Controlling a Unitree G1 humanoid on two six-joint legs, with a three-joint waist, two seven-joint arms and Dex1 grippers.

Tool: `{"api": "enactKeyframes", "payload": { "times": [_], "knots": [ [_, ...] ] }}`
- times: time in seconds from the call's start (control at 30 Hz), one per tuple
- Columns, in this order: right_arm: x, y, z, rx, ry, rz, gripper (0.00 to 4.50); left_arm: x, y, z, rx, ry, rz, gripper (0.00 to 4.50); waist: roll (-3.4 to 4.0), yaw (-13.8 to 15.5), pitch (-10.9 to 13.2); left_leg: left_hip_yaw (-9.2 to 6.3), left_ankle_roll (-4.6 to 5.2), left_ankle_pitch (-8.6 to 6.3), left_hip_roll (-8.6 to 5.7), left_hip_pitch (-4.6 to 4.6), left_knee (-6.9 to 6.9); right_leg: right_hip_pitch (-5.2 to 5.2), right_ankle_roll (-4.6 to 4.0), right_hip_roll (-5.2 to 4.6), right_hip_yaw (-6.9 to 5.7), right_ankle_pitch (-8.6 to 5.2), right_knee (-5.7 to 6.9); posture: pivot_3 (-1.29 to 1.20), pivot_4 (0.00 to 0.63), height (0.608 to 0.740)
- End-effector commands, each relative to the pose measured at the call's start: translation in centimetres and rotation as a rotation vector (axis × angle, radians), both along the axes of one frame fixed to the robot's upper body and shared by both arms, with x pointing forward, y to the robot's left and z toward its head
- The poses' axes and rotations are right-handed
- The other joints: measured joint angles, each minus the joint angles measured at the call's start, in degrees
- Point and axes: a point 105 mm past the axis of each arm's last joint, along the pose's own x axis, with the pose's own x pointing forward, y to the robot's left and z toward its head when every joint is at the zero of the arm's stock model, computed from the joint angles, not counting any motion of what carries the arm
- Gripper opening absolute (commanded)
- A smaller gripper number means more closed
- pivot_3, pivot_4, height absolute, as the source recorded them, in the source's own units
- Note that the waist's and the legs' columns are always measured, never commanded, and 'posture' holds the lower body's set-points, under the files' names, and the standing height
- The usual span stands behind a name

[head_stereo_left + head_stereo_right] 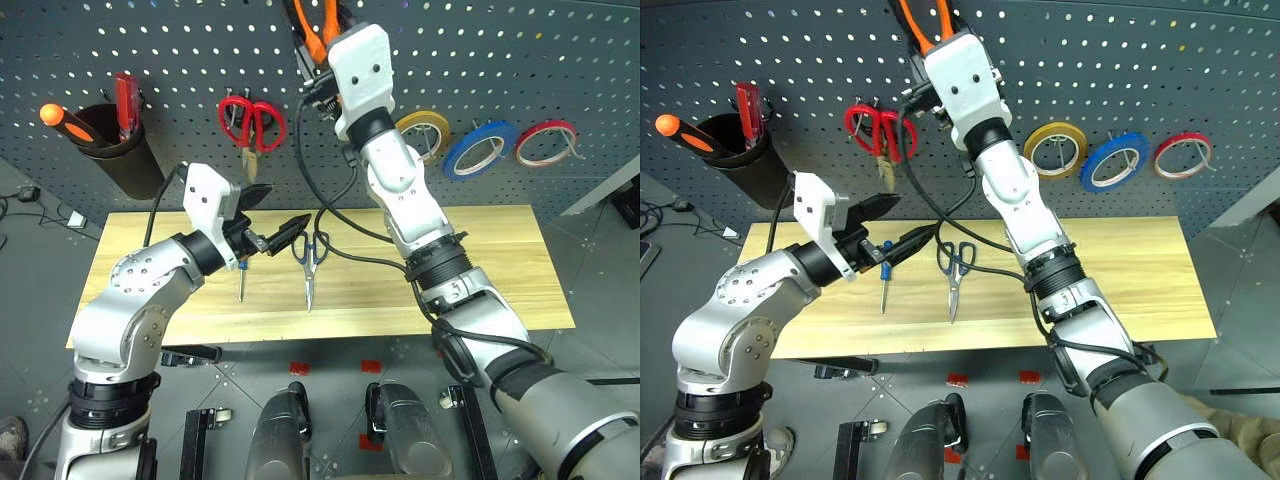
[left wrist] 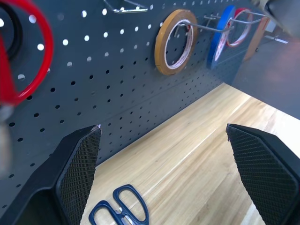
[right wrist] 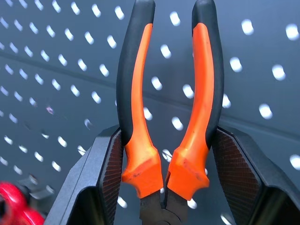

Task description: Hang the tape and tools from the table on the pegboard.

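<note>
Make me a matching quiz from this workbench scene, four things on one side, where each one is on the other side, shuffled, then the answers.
Things:
1. pliers
2. blue tape
3. blue-handled scissors
4. blue-handled screwdriver

Places:
A. hanging on the pegboard between a yellow roll and a red roll
B. lying on the table, beside the scissors, near the left claw
C. held in the right claw, handles up against the pegboard
D. lying on the table, below the red scissors

Pairs: 1-C, 2-A, 3-D, 4-B
</note>
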Motion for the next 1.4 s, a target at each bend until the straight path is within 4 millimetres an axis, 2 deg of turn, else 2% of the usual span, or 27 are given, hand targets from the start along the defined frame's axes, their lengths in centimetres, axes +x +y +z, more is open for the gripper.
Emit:
{"api": "enactKeyframes", "payload": {
  "times": [0.03,0.33,0.6,0.9,1.1,1.13,1.27,1.4],
  "knots": [
    [-0.4,-0.2,2.1,0.036,-0.089,-0.002,2.57,0.1,-0.6,0.8,-0.002,-0.043,-0.011,4.5,0.0,0.01,0.01,0.0,0.0,0.0,0.0,0.0,0.0,0.0,0.0,0.0,0.0,0.0,0.01,-0.08,0.298,0.74],
    [1.4,-1.4,-0.1,-0.003,-0.058,-0.083,2.57,1.0,-0.9,0.5,-0.015,-0.052,-0.008,4.5,0.01,0.6,0.02,0.01,0.0,0.0,0.01,0.0,0.07,0.0,0.0,0.0,0.02,0.0,0.05,-0.07,0.311,0.74],
    [2.3,-2.8,-3.4,-0.026,0.001,-0.152,2.57,1.1,-0.8,-0.4,-0.001,-0.035,0.002,4.5,0.01,1.19,0.03,-0.02,0.01,0.0,0.02,0.0,0.23,0.03,-0.01,0.0,0.01,0.0,0.13,-0.08,0.311,0.74],
    [3.4,-4.0,-5.6,0.042,0.171,-0.161,2.57,1.8,-0.2,-2.0,0.013,-0.005,0.061,4.5,0.02,1.23,0.03,-0.08,0.01,0.0,0.04,0.0,0.38,0.09,-0.01,-0.01,-0.03,0.01,0.23,-0.09,0.311,0.74],
    [3.3,-3.3,-8.6,0.021,0.347,-0.065,2.57,2.2,0.3,-3.3,-0.001,0.044,0.112,4.5,0.0,1.32,0.01,-0.15,0.03,0.0,0.04,0.04,0.61,0.15,-0.01,-0.03,-0.05,0.01,0.53,-0.11,0.31,0.74],
    [3.2,-3.2,-9.0,0.001,0.362,-0.057,3.29,2.2,0.3,-3.4,-0.007,0.052,0.112,4.5,0.0,1.31,0.01,-0.16,0.03,0.0,0.04,0.05,0.62,0.16,-0.01,-0.03,-0.04,0.01,0.54,-0.11,0.31,0.74],
    [2.7,-3.7,-9.6,-0.021,0.389,-0.046,4.48,2.2,0.2,-3.9,-0.022,0.074,0.125,4.5,0.03,1.29,0.04,-0.13,0.03,0.0,0.04,0.03,0.58,0.11,-0.02,-0.04,-0.03,0.01,0.52,-0.11,0.308,0.74],
    [2.1,-4.3,-9.9,-0.025,0.416,-0.026,4.48,2.4,0.4,-4.6,-0.036,0.104,0.161,4.5,0.04,1.04,0.05,-0.11,0.04,0.0,0.04,0.0,0.56,0.07,-0.02,-0.04,0.0,0.01,0.48,-0.12,0.306,0.74]
  ]
}}
